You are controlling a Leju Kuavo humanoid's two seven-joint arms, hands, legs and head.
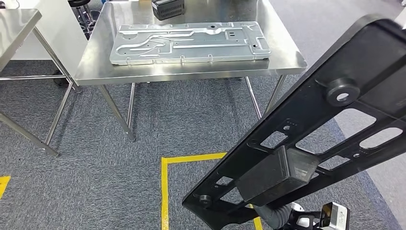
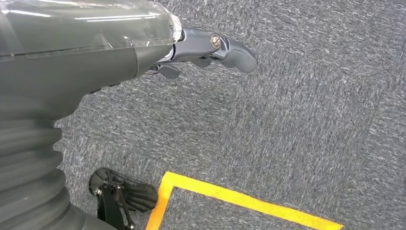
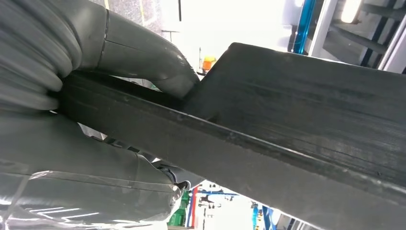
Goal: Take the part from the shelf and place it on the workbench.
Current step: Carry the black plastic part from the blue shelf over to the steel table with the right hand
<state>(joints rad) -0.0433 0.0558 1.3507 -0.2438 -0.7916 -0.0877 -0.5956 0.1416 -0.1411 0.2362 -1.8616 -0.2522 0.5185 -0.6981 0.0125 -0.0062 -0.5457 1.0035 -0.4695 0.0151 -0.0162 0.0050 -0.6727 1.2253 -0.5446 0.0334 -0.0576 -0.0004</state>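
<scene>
Part [image 1: 306, 124] | long axis diagonal, upper end toward the right | right robot hand [image 3: 119, 62] grasping it

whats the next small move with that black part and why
Probably a step forward toward the steel workbench. The right hand grips the black part over carpet, short of the table. A silver panel fills the middle, so the bare front-right corner looks like the spot to aim for.

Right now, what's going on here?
The robot's right hand grips a long black part and carries it above the carpet. The steel workbench stands ahead, and a silver metal panel and a dark box already lie on it. The left hand hangs over the floor by a yellow line, holding nothing.
</scene>
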